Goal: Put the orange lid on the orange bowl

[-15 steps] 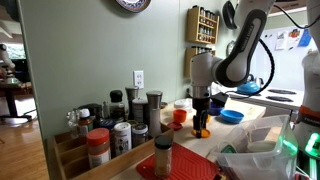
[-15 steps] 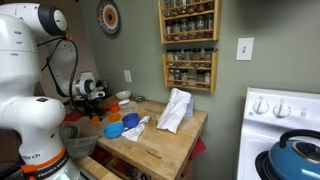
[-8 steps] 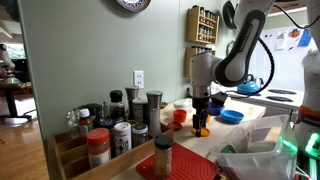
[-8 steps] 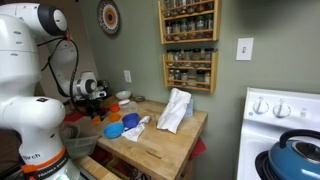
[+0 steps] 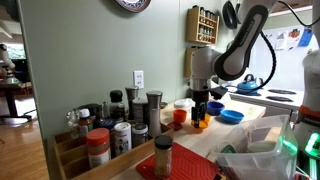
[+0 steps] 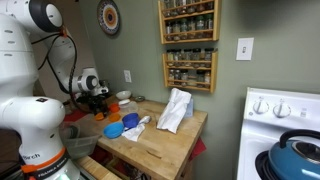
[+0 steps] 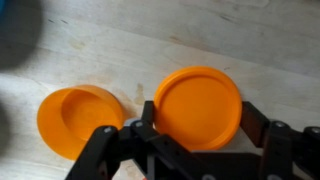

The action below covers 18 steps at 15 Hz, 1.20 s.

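Note:
In the wrist view my gripper (image 7: 200, 112) is shut on the orange lid (image 7: 197, 105), a flat round disc gripped by its edges between the two black fingers (image 7: 148, 118). The lid hangs above the wooden counter. The orange bowl (image 7: 80, 122), shallow and open, sits on the counter just left of the lid, beside it and not under it. In an exterior view the gripper (image 5: 202, 110) points straight down over the counter with an orange patch, the lid (image 5: 201, 121), at its tips. In an exterior view the gripper (image 6: 97, 100) is at the counter's far left.
A taller orange-red cup (image 5: 179, 116) stands beside the gripper and a blue bowl (image 5: 231, 116) on its other side. Blue bowls (image 6: 114, 129) and a white cloth (image 6: 175, 108) lie on the wooden counter (image 6: 160, 145). Spice jars (image 5: 110, 135) crowd the near edge.
The gripper has risen from the counter with the orange lid held between its fingers.

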Motion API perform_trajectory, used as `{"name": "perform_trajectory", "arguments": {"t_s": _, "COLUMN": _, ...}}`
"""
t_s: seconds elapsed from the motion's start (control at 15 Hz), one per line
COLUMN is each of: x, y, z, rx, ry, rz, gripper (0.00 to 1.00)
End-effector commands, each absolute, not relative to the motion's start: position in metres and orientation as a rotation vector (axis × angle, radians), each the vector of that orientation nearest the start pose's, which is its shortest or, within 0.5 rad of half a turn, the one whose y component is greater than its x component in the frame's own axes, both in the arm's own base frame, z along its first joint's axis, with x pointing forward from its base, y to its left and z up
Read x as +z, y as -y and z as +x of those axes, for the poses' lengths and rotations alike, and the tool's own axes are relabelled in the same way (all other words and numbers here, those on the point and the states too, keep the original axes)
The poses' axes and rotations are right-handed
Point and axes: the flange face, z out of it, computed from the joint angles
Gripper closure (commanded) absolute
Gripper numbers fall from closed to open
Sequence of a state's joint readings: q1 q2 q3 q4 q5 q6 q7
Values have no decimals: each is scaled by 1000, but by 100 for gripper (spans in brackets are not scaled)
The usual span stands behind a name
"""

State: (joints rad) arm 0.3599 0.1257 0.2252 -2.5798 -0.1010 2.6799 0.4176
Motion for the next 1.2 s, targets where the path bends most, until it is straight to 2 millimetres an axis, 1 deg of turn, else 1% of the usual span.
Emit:
{"name": "perform_trajectory", "arguments": {"t_s": 0.0, "x": 239, "y": -229, "z": 363, "rx": 0, "ry": 332, "rz": -3179, "gripper": 19}}
{"name": "perform_trajectory", "arguments": {"t_s": 0.2, "x": 251, "y": -211, "z": 370, "rx": -6, "ry": 265, "rz": -3207, "gripper": 19}}
{"name": "perform_trajectory", "arguments": {"t_s": 0.47, "x": 257, "y": -188, "z": 385, "rx": -20, "ry": 165, "rz": -3211, "gripper": 24}}
{"name": "perform_trajectory", "arguments": {"t_s": 0.73, "x": 252, "y": -169, "z": 397, "rx": -4, "ry": 83, "rz": -3212, "gripper": 25}}
{"name": "perform_trajectory", "arguments": {"t_s": 0.87, "x": 249, "y": -161, "z": 399, "rx": 8, "ry": 50, "rz": -3215, "gripper": 26}}
{"name": "perform_trajectory", "arguments": {"t_s": 0.93, "x": 247, "y": -158, "z": 400, "rx": 12, "ry": 37, "rz": -3215, "gripper": 26}}
{"name": "perform_trajectory", "arguments": {"t_s": 1.0, "x": 245, "y": -156, "z": 401, "rx": 16, "ry": 19, "rz": -3215, "gripper": 30}}
{"name": "perform_trajectory", "arguments": {"t_s": 1.13, "x": 241, "y": -155, "z": 402, "rx": 27, "ry": 12, "rz": -3210, "gripper": 30}}
